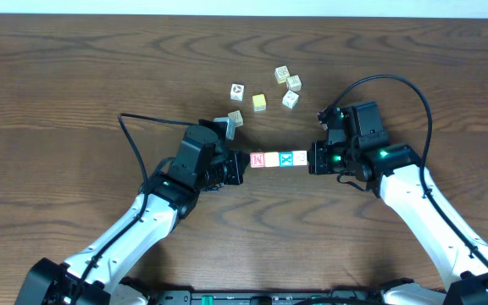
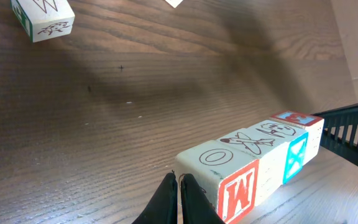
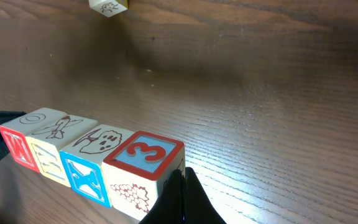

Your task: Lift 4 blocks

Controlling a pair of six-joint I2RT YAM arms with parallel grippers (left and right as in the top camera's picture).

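1. Now the row of four blocks (image 1: 279, 159) runs end to end — red, yellow, blue, whitish — at the middle of the worktop (image 1: 74, 76).
2. Left claw (image 1: 242, 161), clenched empty, touches the red end.
3. Right claw (image 1: 313, 158), clenched likewise, touches the whitish end.
4. Loose cubes (image 1: 261, 102) lie close together.

Left wrist view: the top edge crops a whitish wooden cube with a green side (image 2: 42, 17), and the bottom edge crops the left gripper (image 2: 179, 200), fingers pressed together. Right wrist view: a pale wooden cube (image 3: 109, 5) is cut off at the top and the right gripper (image 3: 183, 200), fingers likewise together, at the bottom. Overhead view: most markings on the row of four small wooden letter cubes (image 1: 278, 158) are too small to read, and both fingertip contacts at its ends are hidden.
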